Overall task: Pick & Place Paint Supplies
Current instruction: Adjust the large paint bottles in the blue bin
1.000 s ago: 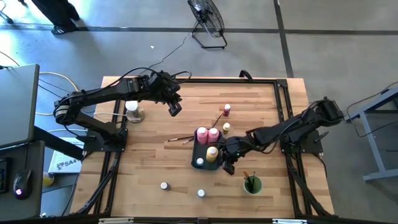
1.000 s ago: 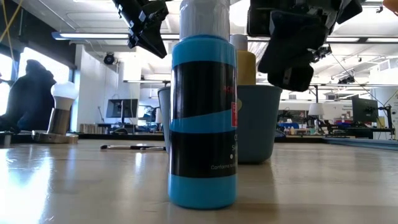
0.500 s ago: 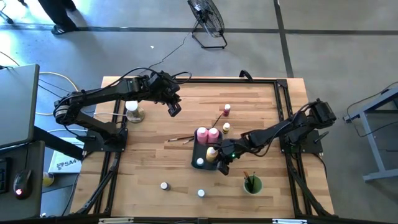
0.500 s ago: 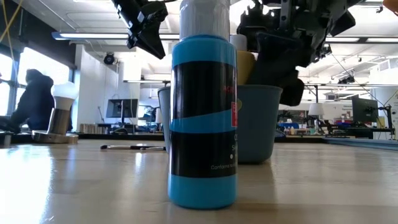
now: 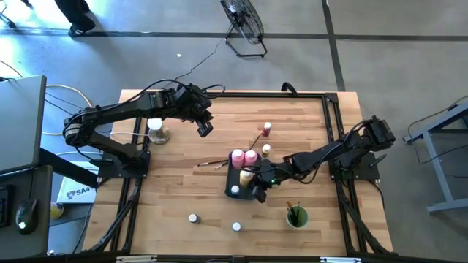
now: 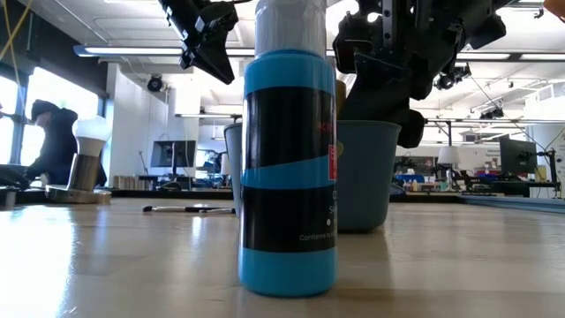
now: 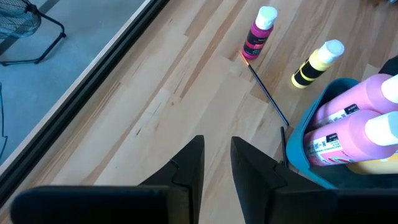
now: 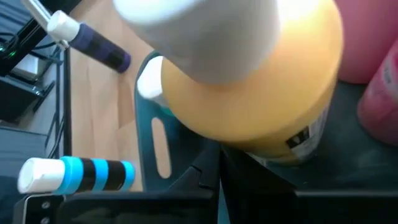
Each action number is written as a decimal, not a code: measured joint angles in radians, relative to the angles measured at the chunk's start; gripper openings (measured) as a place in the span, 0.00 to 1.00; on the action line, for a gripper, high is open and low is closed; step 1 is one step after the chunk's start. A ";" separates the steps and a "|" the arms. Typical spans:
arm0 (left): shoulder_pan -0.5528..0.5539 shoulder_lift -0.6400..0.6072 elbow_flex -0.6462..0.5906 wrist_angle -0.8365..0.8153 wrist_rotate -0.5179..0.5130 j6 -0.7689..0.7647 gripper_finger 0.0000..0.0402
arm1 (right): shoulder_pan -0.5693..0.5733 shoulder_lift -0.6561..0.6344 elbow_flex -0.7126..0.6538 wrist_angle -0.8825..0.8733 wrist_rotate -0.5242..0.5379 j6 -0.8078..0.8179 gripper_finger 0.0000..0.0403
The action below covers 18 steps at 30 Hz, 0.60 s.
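A blue-grey tray (image 5: 232, 175) holds two pink bottles (image 5: 243, 156), a yellow bottle (image 8: 249, 93) and a white-capped one (image 5: 235, 191). My right gripper (image 5: 259, 193) is shut, low at the tray's right near corner, right beside the yellow bottle (image 5: 247, 177). My left gripper (image 5: 205, 128) hangs raised over the far left of the table, slightly open with nothing in it (image 7: 217, 163). A small magenta bottle (image 7: 258, 32) and a small yellow-black one (image 7: 316, 62) stand on the wood beyond the tray, with a thin brush (image 7: 266, 94) lying between them. My right gripper has its shut fingertips (image 8: 217, 177) slanting down from the table's right at the yellow bottle's wall (image 8: 273, 152), well above the tray floor. Whether they touch the bottle I cannot tell. The bottle stands upright in the tray.
A green cup (image 5: 296, 217) with brushes stands near the front right. Two white-capped small bottles (image 5: 193, 218) (image 5: 236, 227) stand near the front edge; the blue one (image 6: 288, 168) fills the low view. More brushes (image 5: 213, 163) lie left of the tray. A lamp-like object (image 5: 156, 130) sits far left.
My right gripper has moved toward the table's left and down, from beside the tray's right edge to the yellow bottle, tipping a little more downward and staying shut. The left arm has kept still.
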 joint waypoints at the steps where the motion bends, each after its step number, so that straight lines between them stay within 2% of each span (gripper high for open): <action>1: 0.000 0.000 0.000 0.000 0.000 0.000 0.19 | 0.000 0.000 0.000 0.000 0.008 0.000 0.00; 18: 0.000 0.000 0.000 0.000 0.000 0.000 0.19 | -0.034 0.000 0.000 0.000 0.101 0.007 0.00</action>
